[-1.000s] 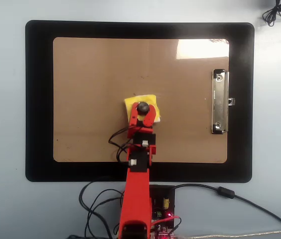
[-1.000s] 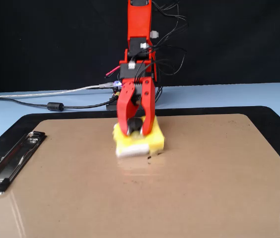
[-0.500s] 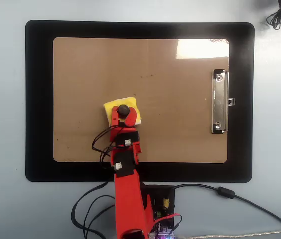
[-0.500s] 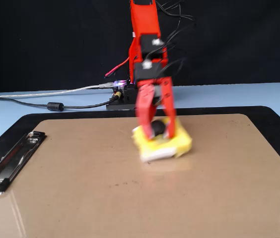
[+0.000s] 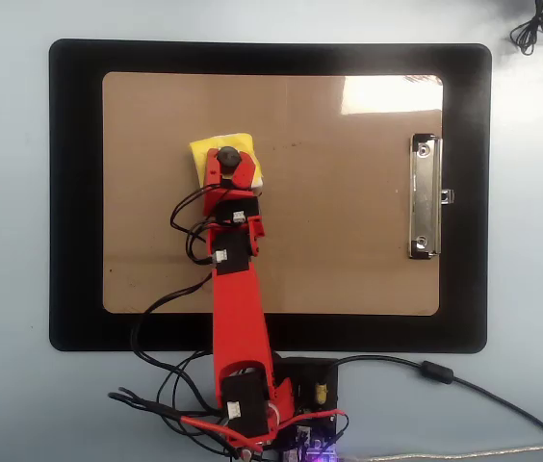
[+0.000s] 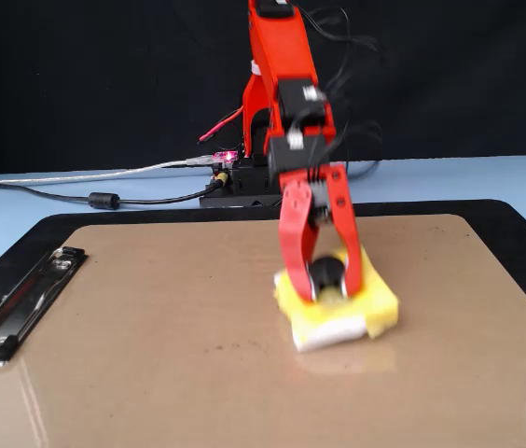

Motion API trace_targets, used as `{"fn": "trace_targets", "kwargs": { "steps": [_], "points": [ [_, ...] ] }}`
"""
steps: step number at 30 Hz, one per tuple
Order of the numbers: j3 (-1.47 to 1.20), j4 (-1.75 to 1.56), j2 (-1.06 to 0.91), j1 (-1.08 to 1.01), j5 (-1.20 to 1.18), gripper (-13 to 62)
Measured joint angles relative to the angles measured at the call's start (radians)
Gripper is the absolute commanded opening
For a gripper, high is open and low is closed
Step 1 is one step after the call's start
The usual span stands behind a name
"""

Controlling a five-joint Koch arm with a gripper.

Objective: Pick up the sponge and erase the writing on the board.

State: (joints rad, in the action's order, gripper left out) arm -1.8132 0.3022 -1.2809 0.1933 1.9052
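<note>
Tool is clamped on the black knob of the sponge, pad pressed flat on the board, left of centre toward the far edge in the overhead view. No clear writing visible; only faint specks right of the sponge, so the next wipe probably goes that way.

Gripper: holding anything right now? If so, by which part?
Yes. The tool is shut on the sponge, pinching the black knob at its centre, with the sponge resting on the board.
</note>
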Motion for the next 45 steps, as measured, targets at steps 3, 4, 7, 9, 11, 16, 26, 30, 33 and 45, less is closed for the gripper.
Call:
{"fn": "trace_targets", "kwargs": {
  "steps": [3,4,7,9,11,16,26,30,33,45],
  "points": [
    [-0.098,-0.015,-0.084,-0.008,-0.011,-8.0],
    [-0.216,-0.028,-0.167,-0.018,-0.012,-8.0],
    [-0.430,-0.031,-0.360,-0.028,-0.014,-8.0],
    [-0.597,-0.029,-0.515,-0.032,-0.021,-8.0],
    [-0.684,-0.012,-0.650,-0.035,-0.038,-8.0],
    [-0.612,-0.031,-0.569,-0.043,-0.055,-8.0],
    [-0.250,-0.206,-0.167,-0.028,-0.086,-8.0],
    [-0.407,-0.206,-0.301,0.074,-0.086,-8.0],
    [-0.552,-0.204,-0.439,0.150,-0.072,-8.0],
    [-0.572,-0.160,-0.598,0.224,-0.040,-8.0]
  ]
}}
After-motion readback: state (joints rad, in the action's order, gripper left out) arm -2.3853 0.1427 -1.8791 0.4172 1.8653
